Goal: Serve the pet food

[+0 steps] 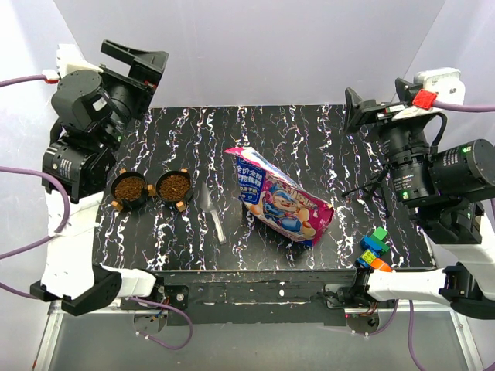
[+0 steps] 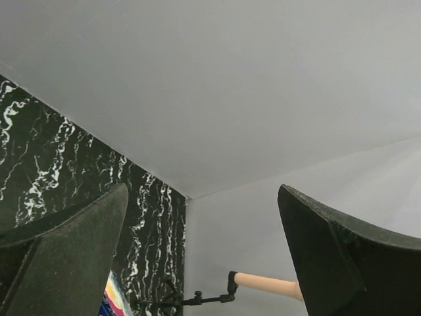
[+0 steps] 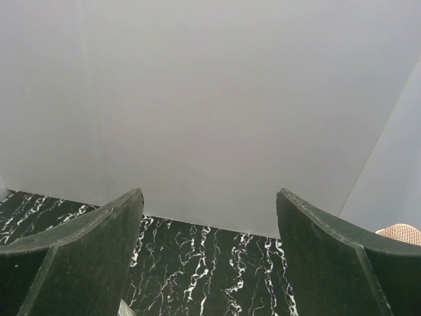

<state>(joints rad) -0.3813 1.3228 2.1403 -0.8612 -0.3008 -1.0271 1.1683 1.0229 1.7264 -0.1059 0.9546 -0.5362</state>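
Brown kibble (image 1: 128, 188) fills two small dark bowls (image 1: 160, 185) side by side at the black marbled table's (image 1: 325, 139) left, what may be a clear scoop (image 1: 210, 207) between them and the magenta-and-blue cat bag (image 1: 282, 197), while left gripper (image 2: 200, 197) and right gripper (image 3: 207, 197) hang raised, fingers spread, grasping nothing.

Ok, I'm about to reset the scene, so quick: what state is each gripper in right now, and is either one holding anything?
Left gripper: open, holding nothing.
Right gripper: open, holding nothing.
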